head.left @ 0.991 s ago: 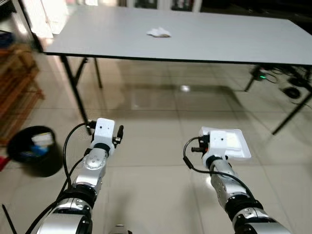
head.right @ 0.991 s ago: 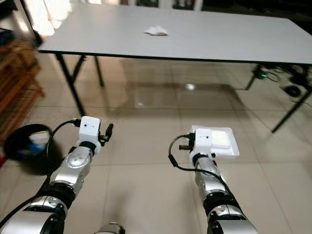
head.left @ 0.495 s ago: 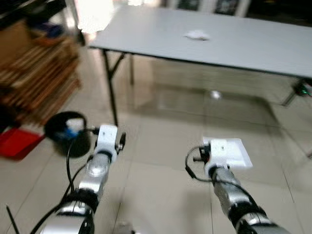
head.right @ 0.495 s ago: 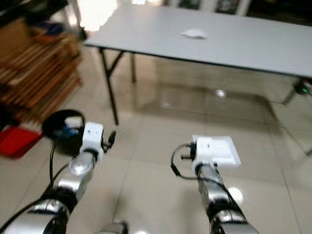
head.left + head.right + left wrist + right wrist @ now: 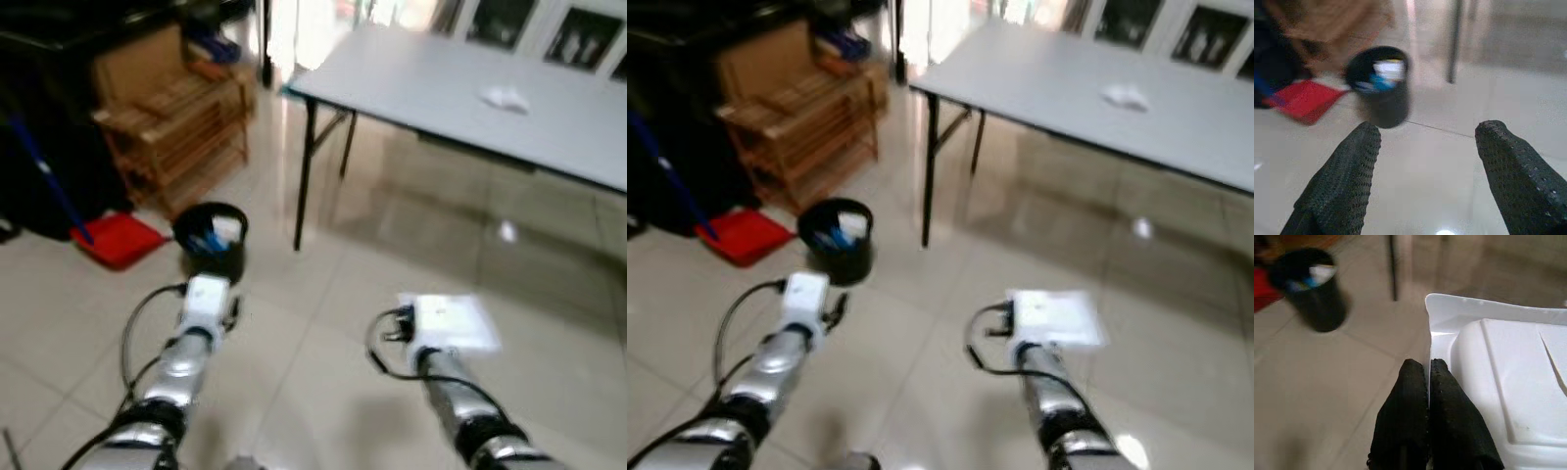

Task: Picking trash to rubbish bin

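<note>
My right gripper (image 5: 1427,377) is shut on the edge of a white plastic tray (image 5: 1508,382), a shallow container held over the tiled floor; it also shows as the white tray (image 5: 446,319) ahead of my right arm. A black rubbish bin (image 5: 212,239) with trash inside stands on the floor ahead to the left, near the table leg; the bin (image 5: 1378,84) is also ahead of my left gripper (image 5: 1425,147), which is open and holds nothing. A crumpled white tissue (image 5: 506,97) lies on the grey table (image 5: 411,83).
A wooden rack (image 5: 176,122) with a cardboard box stands at the left. A red dustpan (image 5: 116,240) and a blue-handled broom (image 5: 44,176) lie beside the bin. Black table legs (image 5: 304,171) stand right of the bin. Glossy floor tiles lie ahead.
The camera has swung left: the table has shifted right and the bin, rack and red dustpan have come more into view. The right gripper still holds the tray.
</note>
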